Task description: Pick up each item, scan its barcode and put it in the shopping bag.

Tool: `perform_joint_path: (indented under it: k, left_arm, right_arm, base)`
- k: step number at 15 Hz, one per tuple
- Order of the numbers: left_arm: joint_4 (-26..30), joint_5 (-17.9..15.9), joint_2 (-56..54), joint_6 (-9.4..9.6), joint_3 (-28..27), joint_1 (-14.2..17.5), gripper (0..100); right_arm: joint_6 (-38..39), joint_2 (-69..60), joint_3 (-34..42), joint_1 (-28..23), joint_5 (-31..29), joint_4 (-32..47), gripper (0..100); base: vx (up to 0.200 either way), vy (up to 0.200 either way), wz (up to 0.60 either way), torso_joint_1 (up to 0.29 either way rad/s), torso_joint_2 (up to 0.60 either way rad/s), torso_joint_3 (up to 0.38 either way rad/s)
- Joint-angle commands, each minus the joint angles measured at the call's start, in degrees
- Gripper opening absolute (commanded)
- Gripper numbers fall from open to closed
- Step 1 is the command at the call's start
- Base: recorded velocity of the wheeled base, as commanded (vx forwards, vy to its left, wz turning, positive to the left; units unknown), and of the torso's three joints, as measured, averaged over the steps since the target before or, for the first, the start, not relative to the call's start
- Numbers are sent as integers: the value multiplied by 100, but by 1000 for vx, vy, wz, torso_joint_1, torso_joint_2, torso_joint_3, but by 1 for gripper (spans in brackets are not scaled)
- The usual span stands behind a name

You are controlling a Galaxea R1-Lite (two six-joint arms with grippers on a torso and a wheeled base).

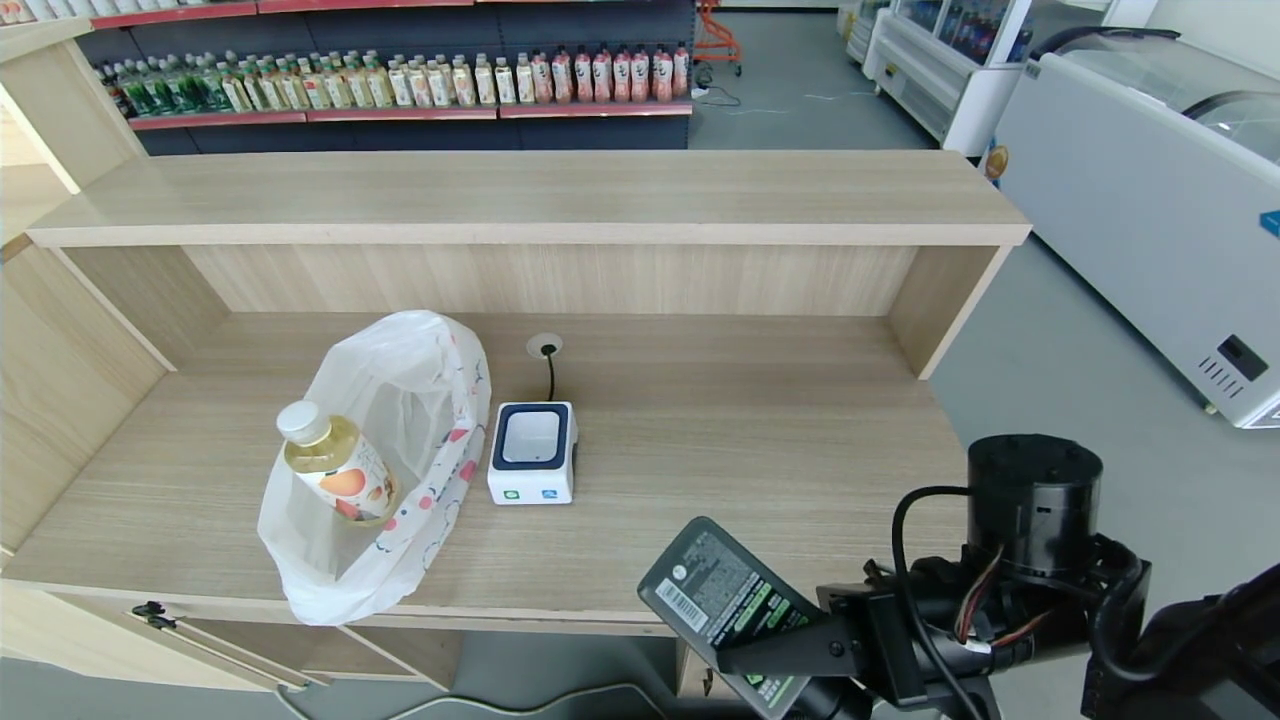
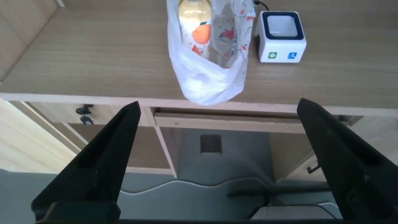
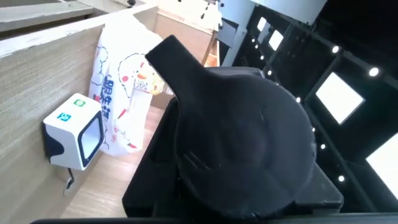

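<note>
While jaws of the right gripper (image 1: 775, 645) clamp a barcoded packet (image 1: 712, 588), those of the left gripper (image 2: 214, 163) gape empty (bottle (image 1: 335, 468) in shopping bag (image 1: 410, 365)).

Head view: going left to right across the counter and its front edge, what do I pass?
shopping bag → scanner → dark packet, held by the right gripper

Open passage noted over counter (image 1: 760, 430) right of scanner (image 1: 533, 452). Left side blocked by shopping bag (image 1: 440, 400), just beside scanner.
</note>
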Motion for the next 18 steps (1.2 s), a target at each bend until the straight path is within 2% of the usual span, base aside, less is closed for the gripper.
perform_joint_path:
  k: [1, 18]
  left_arm:
    - [-1, 0, -2, -2, 1, 8, 100]
    - [-1, 0, -2, -2, 1, 8, 100]
  right_arm:
    - [5, 35, -129, -27, 19, 16, 0]
    - [66, 404, -446, 35, 142, 42, 0]
  base:
    - [0, 0, 0, 0, 0, 0]
    - [0, 0, 0, 0, 0, 0]
